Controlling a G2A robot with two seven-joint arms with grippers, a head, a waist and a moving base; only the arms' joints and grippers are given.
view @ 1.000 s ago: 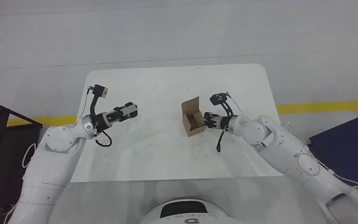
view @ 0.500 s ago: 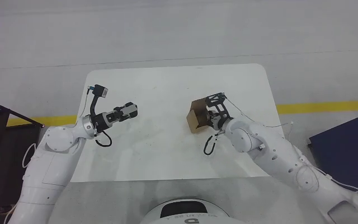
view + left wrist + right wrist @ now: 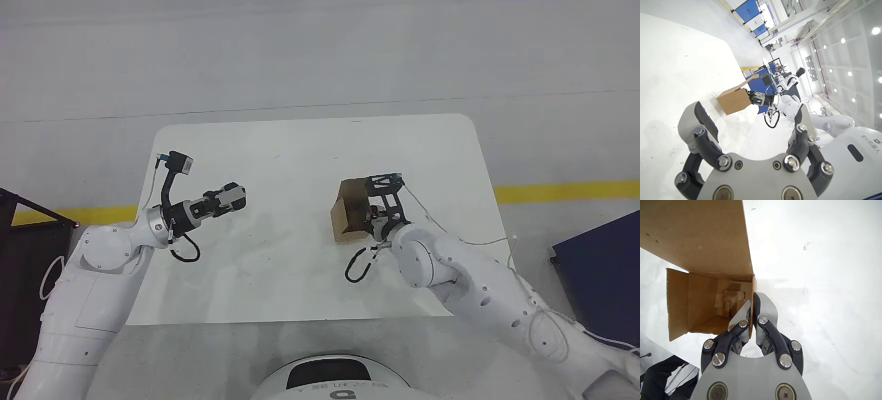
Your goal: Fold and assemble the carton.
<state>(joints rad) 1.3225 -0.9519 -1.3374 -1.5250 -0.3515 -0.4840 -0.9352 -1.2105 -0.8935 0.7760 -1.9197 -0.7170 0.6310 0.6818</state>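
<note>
A small brown carton [image 3: 352,209] hangs right of the table's middle, its open end turned toward the right arm. My right gripper [image 3: 378,217] is shut on one side wall [image 3: 752,306] of the carton [image 3: 702,262], one finger inside and one outside. Inside, the far end's flaps look folded together, and a long flap [image 3: 694,234] stands out from the open end. My left gripper [image 3: 236,196] stands open over the table's left part, well apart from the carton [image 3: 733,100], with nothing between its fingers [image 3: 705,121].
The white table [image 3: 270,160] has rounded corners and bare room all around the carton. A black cable loop [image 3: 358,266] hangs under the right wrist. The floor behind carries a yellow stripe [image 3: 570,190].
My right arm has turned and shifted the carton slightly to the right, so its closed faces now face up instead of its open inside. The left arm has not moved.
</note>
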